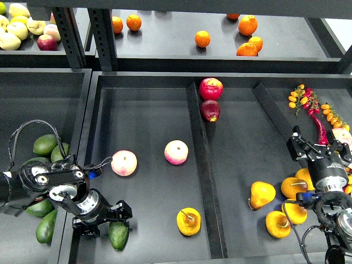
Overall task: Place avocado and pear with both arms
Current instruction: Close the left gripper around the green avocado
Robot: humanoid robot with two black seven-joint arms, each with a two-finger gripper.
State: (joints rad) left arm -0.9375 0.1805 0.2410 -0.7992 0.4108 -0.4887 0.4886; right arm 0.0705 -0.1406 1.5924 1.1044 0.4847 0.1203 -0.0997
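1. The left gripper [110,215] hangs low at seven o'clock in the head view, its dark fingers just above the avocado [118,235]; they are open, not closed on the fruit.
2. That avocado lies in the near-left corner of the middle tray [144,93], beside its left wall.
3. A pear [188,221] with a brown stem sits at six o'clock in the same tray, near the divider [202,165] and well apart from the avocado.
4. Two peaches [124,163] rest near the tray's centre, the second [176,152] at its three o'clock.
5. The right gripper [317,149] stands at four o'clock with its fingers spread and nothing between them, beside a red chilli [320,131].
6. More pears [262,194] cluster below it at five o'clock.
7. Spare avocados [45,144] lie in the left bin at eight o'clock.
8. Two red apples [210,88] sit at twelve o'clock; oranges [202,38] dot the shelf behind.
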